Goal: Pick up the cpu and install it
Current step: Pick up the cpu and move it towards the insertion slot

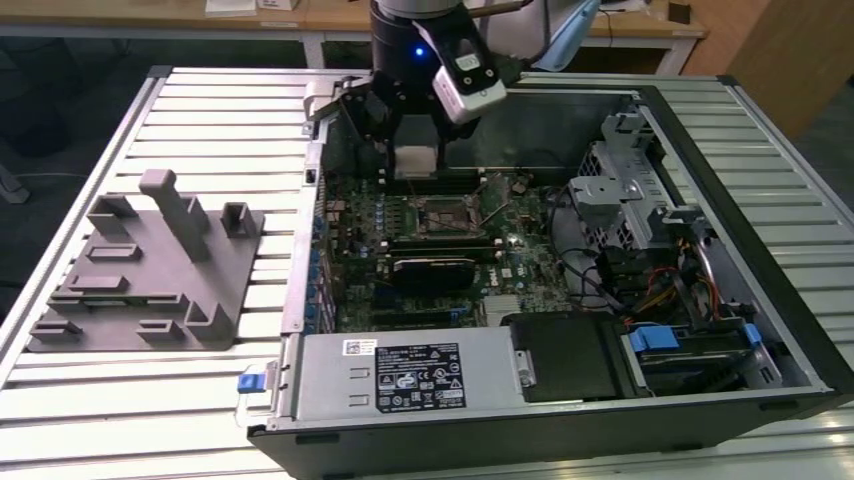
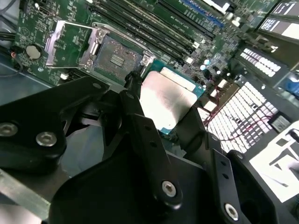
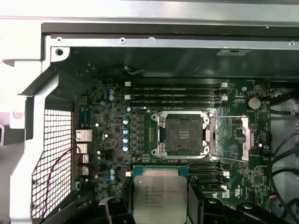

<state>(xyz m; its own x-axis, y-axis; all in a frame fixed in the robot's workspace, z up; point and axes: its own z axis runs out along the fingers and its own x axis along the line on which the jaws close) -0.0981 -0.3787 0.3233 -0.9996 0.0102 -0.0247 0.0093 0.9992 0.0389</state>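
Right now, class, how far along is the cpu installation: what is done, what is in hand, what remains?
Done: the cpu is picked up, and the socket lies open, its metal frame flipped aside. In hand: the end effector grips the cpu above the motherboard. Left: the cpu is not yet seated in the socket.

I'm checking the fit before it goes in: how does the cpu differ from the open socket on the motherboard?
The cpu has a silvery metal top; the socket is dark inside. The cpu is held off the board in the hand; the socket sits fixed on the motherboard, with its metal frame swung open to one side. Both are square and look alike in footprint.
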